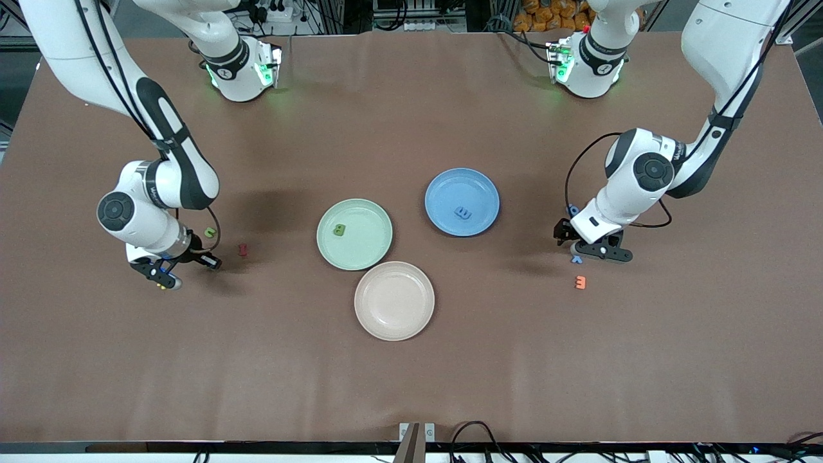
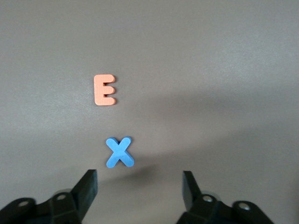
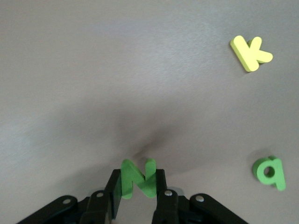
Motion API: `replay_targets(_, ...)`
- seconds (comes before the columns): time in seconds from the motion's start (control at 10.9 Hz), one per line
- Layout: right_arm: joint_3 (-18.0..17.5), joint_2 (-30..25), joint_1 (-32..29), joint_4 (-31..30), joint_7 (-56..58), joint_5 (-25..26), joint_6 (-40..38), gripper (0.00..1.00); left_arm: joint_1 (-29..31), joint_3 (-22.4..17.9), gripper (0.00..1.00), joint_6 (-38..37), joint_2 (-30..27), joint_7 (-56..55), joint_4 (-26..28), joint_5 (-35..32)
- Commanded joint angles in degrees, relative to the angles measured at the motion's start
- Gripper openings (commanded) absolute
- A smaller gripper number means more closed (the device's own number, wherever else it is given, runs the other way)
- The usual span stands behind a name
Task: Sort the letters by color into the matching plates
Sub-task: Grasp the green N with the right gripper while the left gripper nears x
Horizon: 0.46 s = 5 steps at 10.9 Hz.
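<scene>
- The right hand (image 3: 138,193) is low over the table near the right arm's end, clamped on a green N (image 3: 138,177).
- The green plate (image 1: 379,247) waits mid-table.
- The left hand (image 2: 139,189) is spread apart, with the blue X (image 2: 119,152) lying flat on the table just ahead of its gap, near the left arm's end.

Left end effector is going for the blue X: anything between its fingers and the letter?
Nothing visible. The left end effector stands open just short of the blue X on bare table; the orange E lies past the X, clear of the approach.

Colours on brown table (image 1: 411,386)

Plates: mint green (image 1: 370,251), blue (image 1: 450,193), beige-pink (image 1: 394,315). Letters: green N (image 3: 138,178), green q (image 3: 269,171), yellow K (image 3: 250,52), blue X (image 2: 119,152), orange E (image 2: 104,89).
</scene>
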<state>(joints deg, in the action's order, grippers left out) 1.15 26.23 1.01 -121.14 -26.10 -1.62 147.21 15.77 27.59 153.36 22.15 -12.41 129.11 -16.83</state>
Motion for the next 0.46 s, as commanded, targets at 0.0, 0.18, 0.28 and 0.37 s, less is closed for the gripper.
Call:
replay_targets(0.0, -0.71, -4.6, 2.93, -0.5, -1.93, 0.13, -5.34, 0.26, 3.03, 0.45, 0.79, 3.42, 1.74, 0.55, 0.53, -5.56)
replay_targets(0.18, -1.24, -5.57, 6.88, -0.5, -6.31, 0.12, -7.1, 0.26, 5.15, 0.45, 0.79, 5.89, 3.59, 0.55, 0.7, -9.17)
replay_targets(0.28, -2.63, -5.57, 8.03, -0.33, -9.03, 0.12, -7.2, 0.26, 4.98, 0.62, 0.79, 5.89, 3.69, 0.46, 0.61, -9.18)
replay_targets(0.37, -3.08, -5.57, 9.96, -0.07, -11.67, 0.12, -7.2, 0.26, 4.89, 0.63, 0.79, 5.89, 4.3, 0.37, 0.35, -9.18)
